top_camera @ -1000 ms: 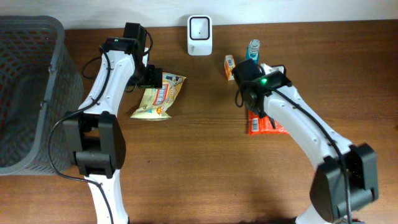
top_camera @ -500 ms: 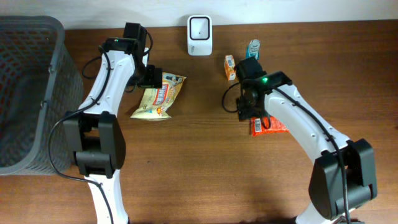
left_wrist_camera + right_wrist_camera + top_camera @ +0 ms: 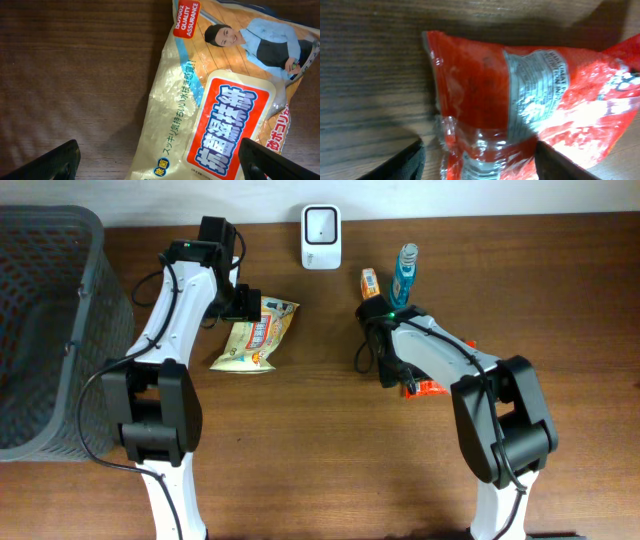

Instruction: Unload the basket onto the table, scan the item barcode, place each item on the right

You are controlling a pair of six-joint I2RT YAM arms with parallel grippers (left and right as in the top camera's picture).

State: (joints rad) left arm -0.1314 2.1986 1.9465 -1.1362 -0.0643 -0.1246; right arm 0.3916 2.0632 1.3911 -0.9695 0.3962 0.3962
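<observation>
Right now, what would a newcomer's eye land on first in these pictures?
The glossy cream-and-orange cleaning-wipes packet with bold Japanese lettering, lying flat left of centre on the brown wooden table, and the crinkly red plastic packet right of centre. Next, the white box-shaped scanner at the far edge.

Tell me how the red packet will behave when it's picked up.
The red packet is creased, glossy film, so it will probably be floppy and sag or fold when lifted. That shiny plastic may slip in a light pinch. It lies flat on the table, so it is likely light and unlikely to roll.
</observation>
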